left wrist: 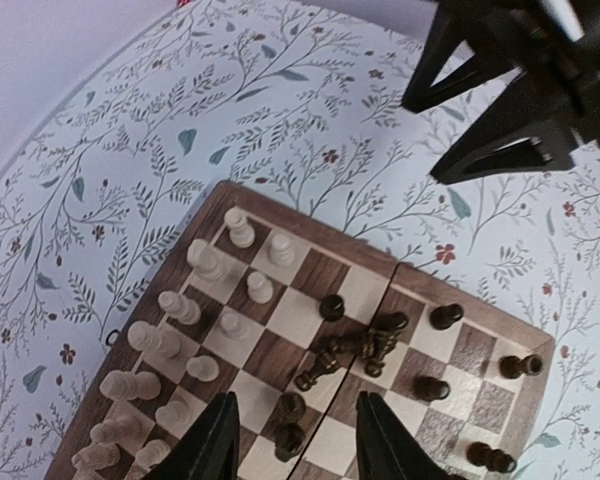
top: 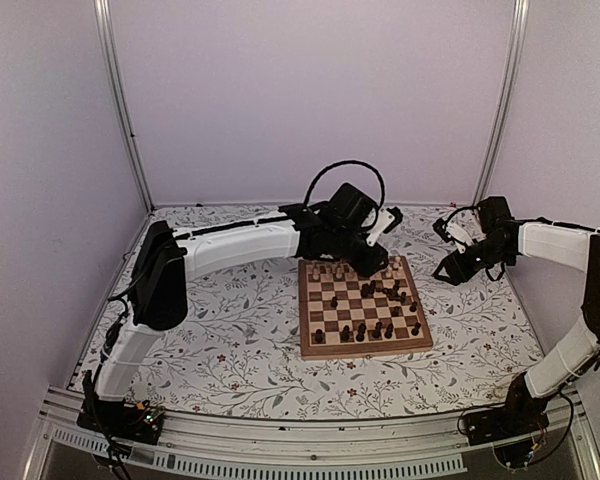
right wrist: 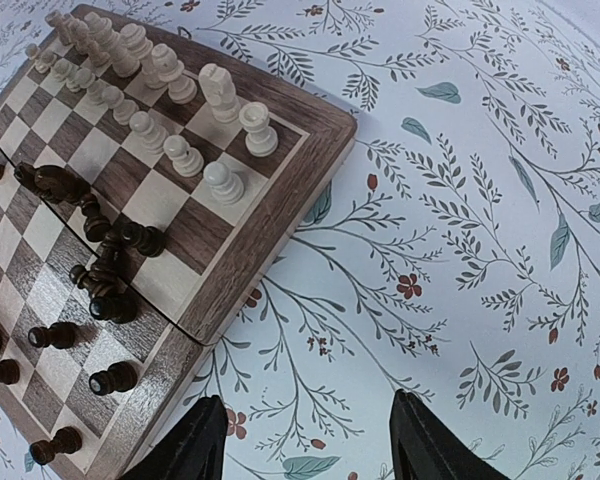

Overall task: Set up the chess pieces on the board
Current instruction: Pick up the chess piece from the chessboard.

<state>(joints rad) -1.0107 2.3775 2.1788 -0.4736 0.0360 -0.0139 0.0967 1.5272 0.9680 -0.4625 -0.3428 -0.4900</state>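
The board (top: 364, 347) lies mid-table; it also shows in the left wrist view (left wrist: 360, 258) and the right wrist view (right wrist: 280, 190). Pale pieces (left wrist: 205, 262) stand in two rows at its far end. Dark pieces (left wrist: 365, 342) lie toppled in a heap near the middle, with others (left wrist: 520, 366) scattered upright or on their sides. My left gripper (left wrist: 295, 440) is open above the board's far half, with two dark pieces (left wrist: 288, 420) between its fingers below. My right gripper (right wrist: 305, 445) is open and empty over the cloth, right of the board.
The floral table cloth (top: 230, 340) covers the table. Pale walls and two metal posts (top: 120, 100) enclose the back and sides. The right arm's gripper (left wrist: 520, 90) shows dark at the top right of the left wrist view.
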